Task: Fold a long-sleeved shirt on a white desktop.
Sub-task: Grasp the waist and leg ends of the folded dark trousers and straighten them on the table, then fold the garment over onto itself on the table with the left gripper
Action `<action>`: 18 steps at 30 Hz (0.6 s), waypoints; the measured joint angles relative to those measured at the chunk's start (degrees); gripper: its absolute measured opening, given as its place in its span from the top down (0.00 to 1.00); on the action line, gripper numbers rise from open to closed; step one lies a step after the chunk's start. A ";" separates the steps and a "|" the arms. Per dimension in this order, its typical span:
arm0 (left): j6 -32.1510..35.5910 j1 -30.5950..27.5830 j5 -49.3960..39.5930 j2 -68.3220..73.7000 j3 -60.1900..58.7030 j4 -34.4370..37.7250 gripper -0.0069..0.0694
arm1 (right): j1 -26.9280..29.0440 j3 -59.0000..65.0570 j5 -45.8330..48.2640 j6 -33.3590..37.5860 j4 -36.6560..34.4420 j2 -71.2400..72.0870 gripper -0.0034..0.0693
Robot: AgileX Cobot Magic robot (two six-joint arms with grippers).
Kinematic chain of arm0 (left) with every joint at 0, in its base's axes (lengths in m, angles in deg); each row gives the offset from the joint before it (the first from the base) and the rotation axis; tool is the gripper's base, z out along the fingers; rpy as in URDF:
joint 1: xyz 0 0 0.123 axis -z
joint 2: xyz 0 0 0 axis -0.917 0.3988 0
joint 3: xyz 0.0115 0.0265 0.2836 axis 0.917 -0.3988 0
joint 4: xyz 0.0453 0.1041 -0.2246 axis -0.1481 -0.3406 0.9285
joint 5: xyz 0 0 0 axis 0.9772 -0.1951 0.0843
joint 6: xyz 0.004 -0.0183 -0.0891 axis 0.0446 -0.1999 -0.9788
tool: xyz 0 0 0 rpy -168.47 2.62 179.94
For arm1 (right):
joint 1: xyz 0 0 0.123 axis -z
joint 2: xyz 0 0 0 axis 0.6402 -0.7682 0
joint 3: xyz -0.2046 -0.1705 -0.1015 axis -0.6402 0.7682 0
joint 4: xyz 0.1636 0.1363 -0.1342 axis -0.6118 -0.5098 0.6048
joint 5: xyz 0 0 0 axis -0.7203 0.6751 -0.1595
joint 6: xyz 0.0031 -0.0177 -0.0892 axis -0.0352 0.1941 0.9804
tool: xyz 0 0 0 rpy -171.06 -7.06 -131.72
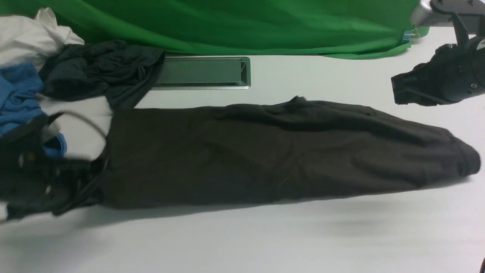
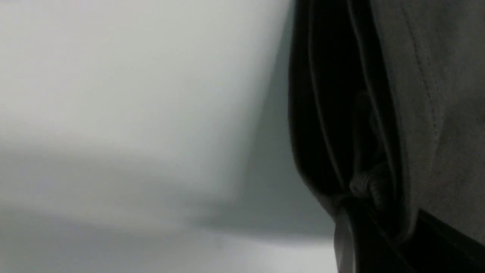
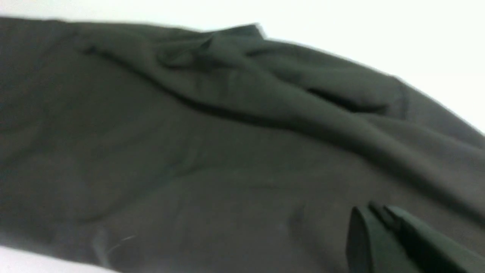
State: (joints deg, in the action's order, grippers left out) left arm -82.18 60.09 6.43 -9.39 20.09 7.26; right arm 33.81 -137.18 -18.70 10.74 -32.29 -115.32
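Observation:
The long-sleeved shirt (image 1: 265, 151) lies as a long dark brown-black band across the white desktop (image 1: 242, 239). My left gripper (image 1: 91, 178), blurred, sits at the shirt's left end and is shut on its edge. In the left wrist view the gathered hem folds (image 2: 363, 182) run down into the jaws, beside one dark finger (image 2: 343, 242). My right gripper (image 1: 398, 91) hangs above the table behind the shirt's right end. In the right wrist view its fingers (image 3: 373, 214) are pressed together with nothing between them, over the shirt (image 3: 189, 151).
At the far left is a pile of clothes: a dark grey-teal garment (image 1: 102, 72), a bright blue one (image 1: 19, 94) and a white one (image 1: 26, 38). A silver cable hatch (image 1: 202, 72) is set in the table behind the shirt. A green cloth backdrop (image 1: 227, 22) closes the far edge.

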 joint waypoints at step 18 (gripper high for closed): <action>17.68 -6.68 -3.78 -3.21 8.47 21.07 0.83 | 0.00 -2.17 1.33 1.11 -1.24 6.28 0.91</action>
State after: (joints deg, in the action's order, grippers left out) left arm -64.50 53.40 2.65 -12.60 28.56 28.33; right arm 33.81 -139.36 -17.37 11.85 -33.54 -109.04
